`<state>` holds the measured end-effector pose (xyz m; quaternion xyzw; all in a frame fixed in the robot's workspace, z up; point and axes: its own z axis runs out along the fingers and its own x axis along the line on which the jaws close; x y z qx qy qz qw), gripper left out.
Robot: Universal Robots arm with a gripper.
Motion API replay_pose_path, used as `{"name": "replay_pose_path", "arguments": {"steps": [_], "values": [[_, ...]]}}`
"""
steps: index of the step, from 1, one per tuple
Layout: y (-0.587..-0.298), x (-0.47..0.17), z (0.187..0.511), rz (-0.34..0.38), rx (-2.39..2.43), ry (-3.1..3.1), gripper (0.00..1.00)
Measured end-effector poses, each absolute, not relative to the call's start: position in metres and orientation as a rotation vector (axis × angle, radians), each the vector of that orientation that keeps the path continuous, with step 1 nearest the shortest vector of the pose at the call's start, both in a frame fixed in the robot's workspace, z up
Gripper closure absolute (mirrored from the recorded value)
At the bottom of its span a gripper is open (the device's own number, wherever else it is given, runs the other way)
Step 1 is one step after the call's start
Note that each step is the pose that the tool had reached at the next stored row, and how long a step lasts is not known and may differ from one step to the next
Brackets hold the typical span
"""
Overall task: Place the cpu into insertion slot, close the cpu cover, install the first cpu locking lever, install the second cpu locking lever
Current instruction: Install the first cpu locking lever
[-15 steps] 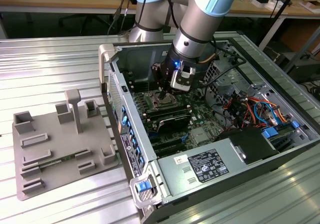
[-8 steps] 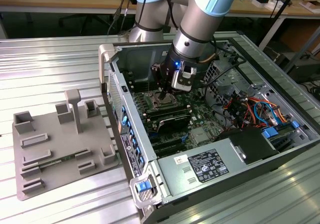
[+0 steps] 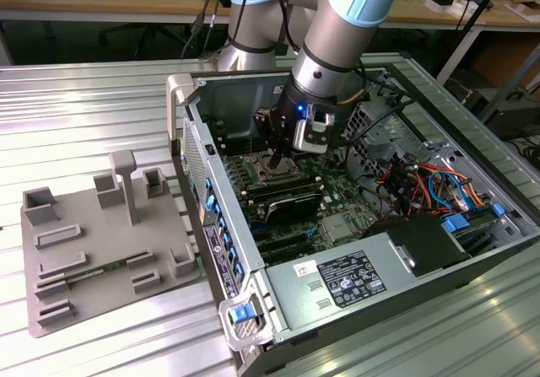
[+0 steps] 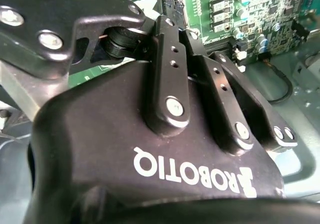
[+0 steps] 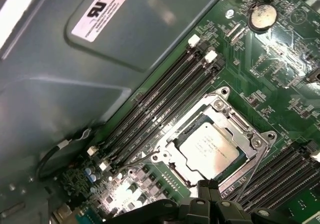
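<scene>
On my exterior view I see an open grey metal computer case point(image 3: 472, 141) lying on a ribbed silver metal table point(image 3: 84, 99). A grey box-shaped power supply with a white label point(image 3: 337, 286) sits at its near end, with red and blue cables point(image 3: 430, 183) toward the exterior view's right. A flat grey plastic fixture tray with upright blocks point(image 3: 101, 250) rests beside the case. My first wrist view shows the green circuit board point(image 5: 280, 68), long black memory slots point(image 5: 160, 108) and a round silver coin battery point(image 5: 263, 16).

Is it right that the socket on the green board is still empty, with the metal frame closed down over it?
Not quite. The insertion slot isn't empty: the cpu already sits in it, with the cpu cover closed around it. The first wrist view shows this.
</scene>
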<state>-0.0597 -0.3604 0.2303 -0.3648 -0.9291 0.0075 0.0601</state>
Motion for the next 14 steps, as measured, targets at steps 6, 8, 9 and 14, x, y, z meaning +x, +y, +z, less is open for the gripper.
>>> {"name": "replay_pose_path", "arguments": {"steps": [6,8,9,14], "values": [[-0.3604,-0.0597,0.2304,0.034,-0.897,-2.886,0.89],[-0.3604,-0.0597,0.2304,0.040,-0.808,-2.913,0.89],[-0.3604,-0.0597,0.2304,0.041,-0.780,-2.920,0.89],[-0.3604,-0.0597,0.2304,0.050,-0.623,-2.959,0.89]]}}
